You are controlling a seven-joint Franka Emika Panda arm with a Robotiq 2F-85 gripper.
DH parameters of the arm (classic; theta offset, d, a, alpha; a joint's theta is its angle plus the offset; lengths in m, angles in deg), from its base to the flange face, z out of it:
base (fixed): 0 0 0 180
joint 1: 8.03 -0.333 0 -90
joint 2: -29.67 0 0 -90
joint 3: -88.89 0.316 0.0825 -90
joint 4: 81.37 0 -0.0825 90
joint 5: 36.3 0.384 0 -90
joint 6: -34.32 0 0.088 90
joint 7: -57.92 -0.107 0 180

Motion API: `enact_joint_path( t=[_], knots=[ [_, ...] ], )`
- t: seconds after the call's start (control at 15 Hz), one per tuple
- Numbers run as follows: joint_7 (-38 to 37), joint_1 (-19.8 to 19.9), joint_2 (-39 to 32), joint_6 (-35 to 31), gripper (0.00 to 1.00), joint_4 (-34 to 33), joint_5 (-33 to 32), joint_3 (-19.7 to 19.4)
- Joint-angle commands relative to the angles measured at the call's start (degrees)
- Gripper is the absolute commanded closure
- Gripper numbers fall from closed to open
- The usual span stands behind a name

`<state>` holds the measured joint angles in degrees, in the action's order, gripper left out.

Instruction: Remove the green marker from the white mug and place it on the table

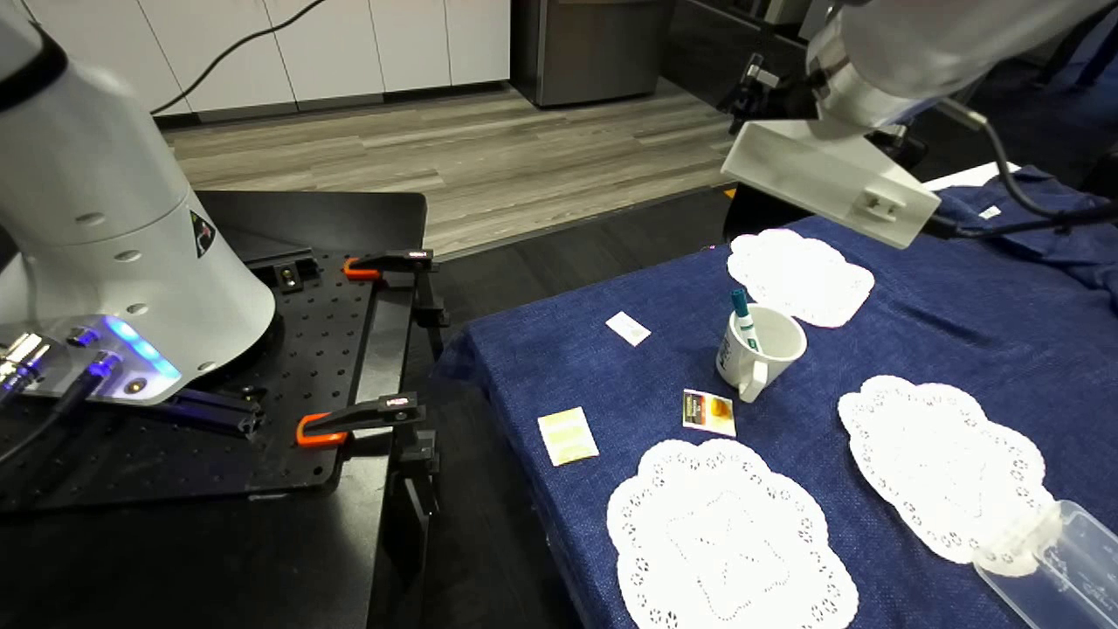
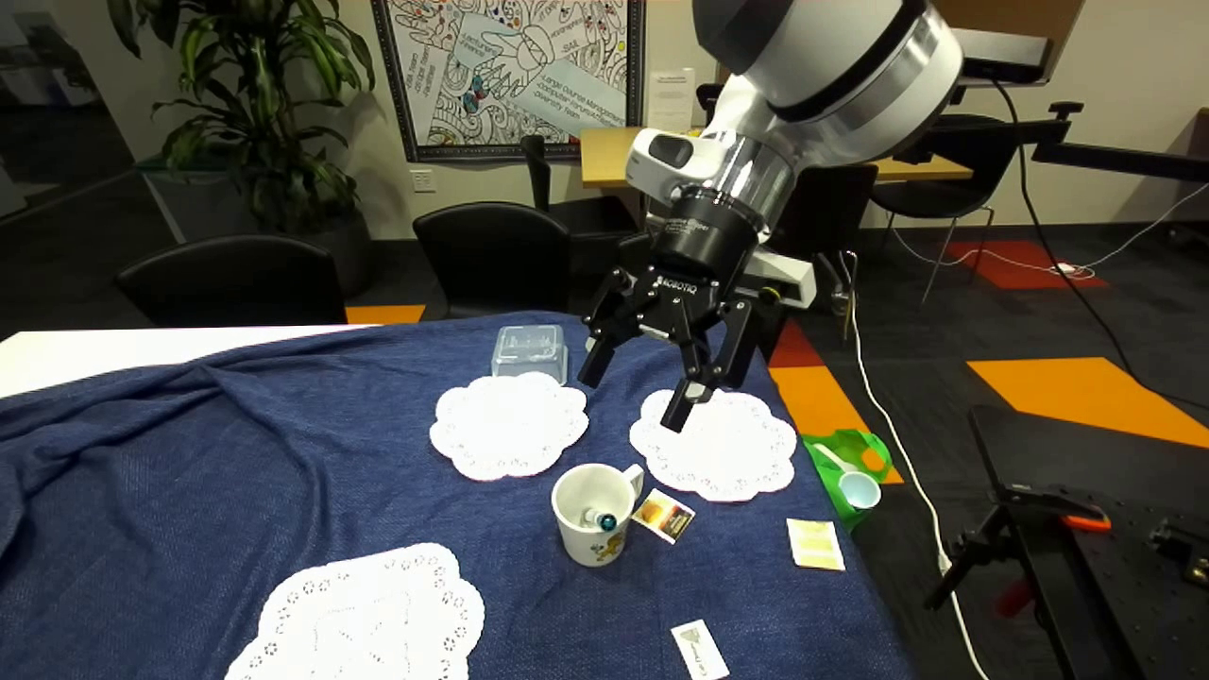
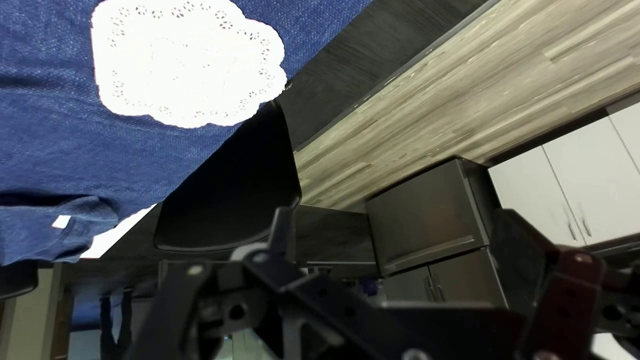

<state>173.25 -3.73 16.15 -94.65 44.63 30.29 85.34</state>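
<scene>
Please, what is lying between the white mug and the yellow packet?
A small packet with an orange picture lies between the white mug and the yellow packet, in both exterior views.

In an exterior view we read "ROBOTIQ" on the pincer (image 2: 631, 399), and "Management", "Diversity Team" and "SAIL" on the wall poster (image 2: 515, 76). We spot a triangular sign (image 1: 202, 232) on the robot's base (image 1: 122, 253); lettering on the white mug (image 1: 773, 349) is too small.

Place: office common area, part kitchen, part robot lab
Office side: framed poster (image 2: 510, 80) reading "Diversity Team"; dark carpet (image 2: 1020, 321) with orange tiles (image 2: 1077, 387); black chairs (image 2: 491, 250)
Kitchen side: white cabinets (image 1: 332, 52), steel refrigerator (image 1: 603, 52)
Lab side: robot arm (image 1: 113, 175) on black workbench (image 1: 297, 542) with clamps (image 1: 367, 416)
</scene>
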Motion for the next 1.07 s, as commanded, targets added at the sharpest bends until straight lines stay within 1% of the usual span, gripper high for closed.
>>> enact_joint_path(
  t=[0.0,0.07,0.2,0.4,0.6,0.8,1.0],
  knots=[
    [3.3,1.3,-4.9,3.6,0.0,-3.9,0.6,0.5],
    [1.8,0.6,-2.4,1.0,0.0,-1.3,0.4,0.3],
    [2.3,0.8,-4.3,1.8,0.0,-2.5,0.4,0.4],
    [2.3,0.9,-5.0,1.9,0.0,-3.2,0.4,0.4],
    [7.4,1.7,-6.4,3.6,0.0,-5.5,1.6,0.9],
    [15.2,2.7,-9.5,7.3,0.0,-8.4,1.4,1.2],
    [20.3,4.0,-13.7,14.3,0.0,-12.2,-0.5,1.0]
  ],
)
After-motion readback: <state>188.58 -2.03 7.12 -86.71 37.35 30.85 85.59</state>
